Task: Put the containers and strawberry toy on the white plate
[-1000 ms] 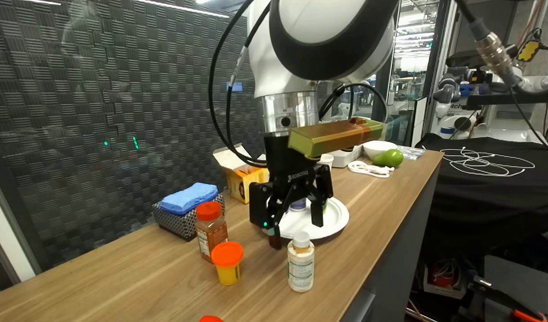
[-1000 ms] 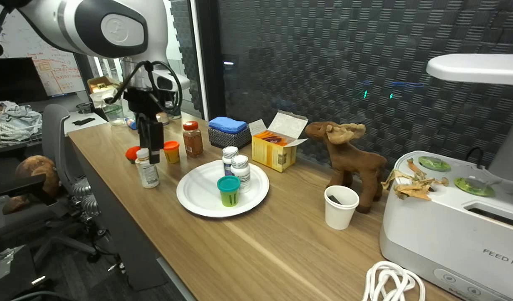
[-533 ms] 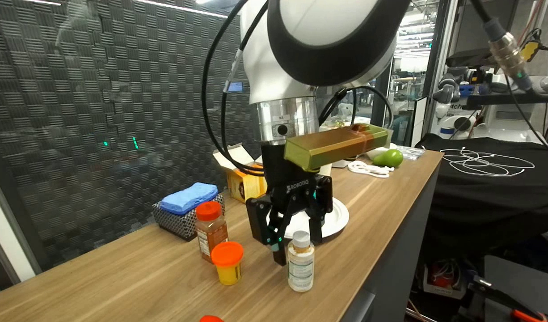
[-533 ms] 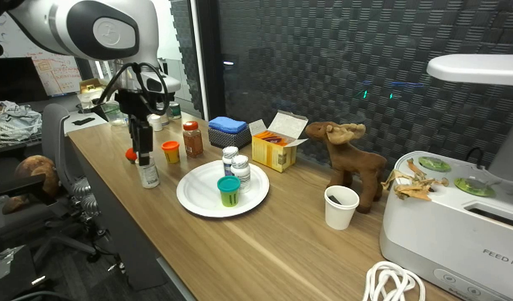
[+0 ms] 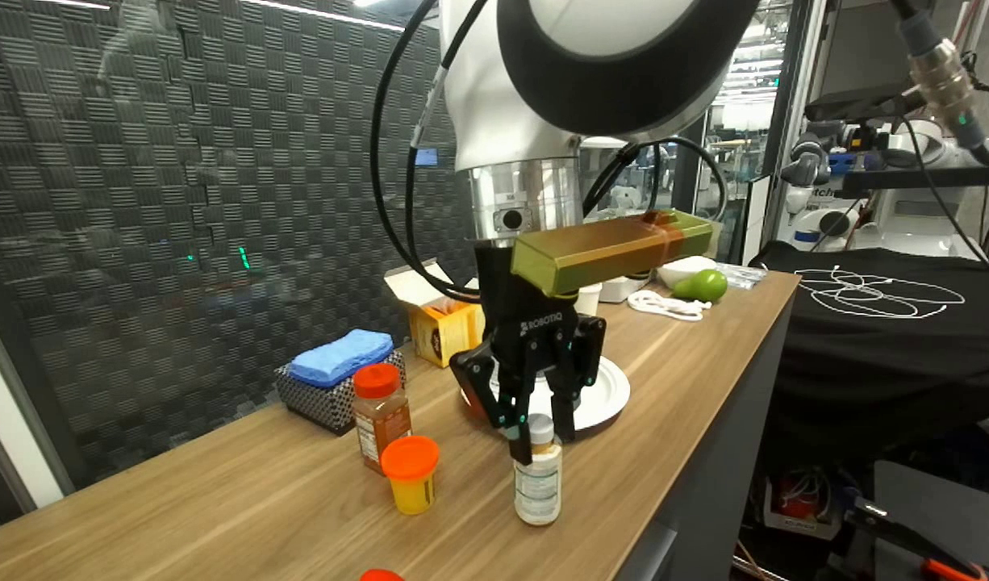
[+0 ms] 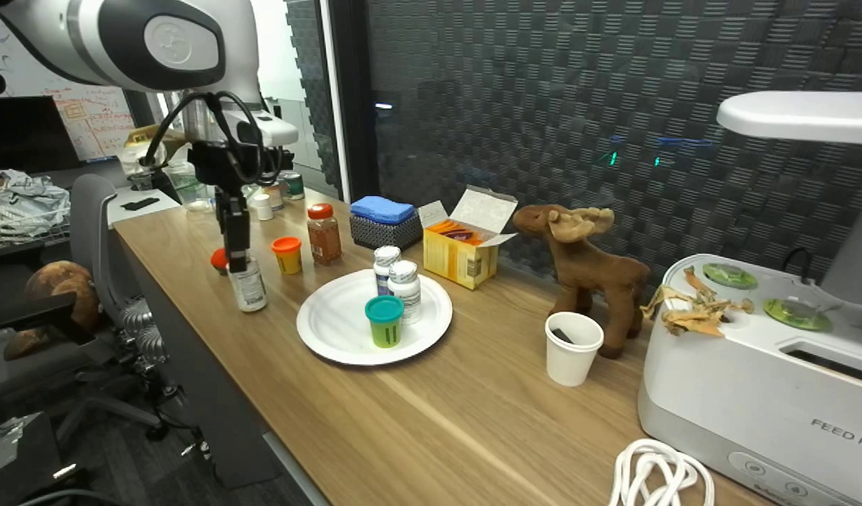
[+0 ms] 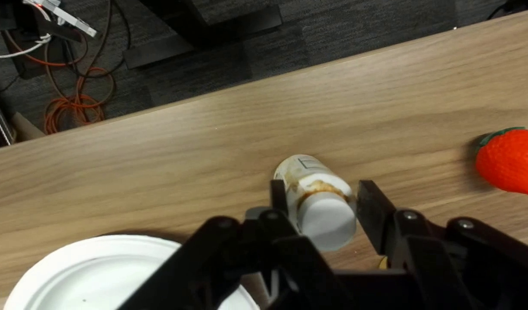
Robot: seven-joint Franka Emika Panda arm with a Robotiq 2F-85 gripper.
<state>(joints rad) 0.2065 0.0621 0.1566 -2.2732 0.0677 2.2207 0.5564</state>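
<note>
Wrist view: we are looking down at the hand (image 7: 323, 193), and its fingers (image 7: 374, 211) are standing left and right of the white bottle (image 7: 315, 200), close by the cap (image 7: 327, 221). Since the last look, the gap between them is getting narrow, and in both exterior views the bottle is shifting a tiny bit. We are guessing that the fingers are touching it, but we cannot tell if the hand is really gripping. The bottle is standing by the edge of the counter (image 6: 431, 436), near the white plate (image 6: 332, 330) but not on it, and we cannot tell if its bottom is lifting.

So for the job, we are thinking that this bottle is going next. In an exterior view, the plate is already carrying two pill bottles (image 6: 406, 294) and a teal-lidded tub (image 6: 384, 327), with bare room showing at its left. The strawberry toy (image 7: 511, 161) is waiting to the right in the wrist view, and the orange-lidded tub (image 6: 287, 256) and red-lidded jar (image 6: 324, 235) are waiting too. Now we are hoping for a firm squeeze, because with a weak one the bottle could be slipping or tipping.
</note>
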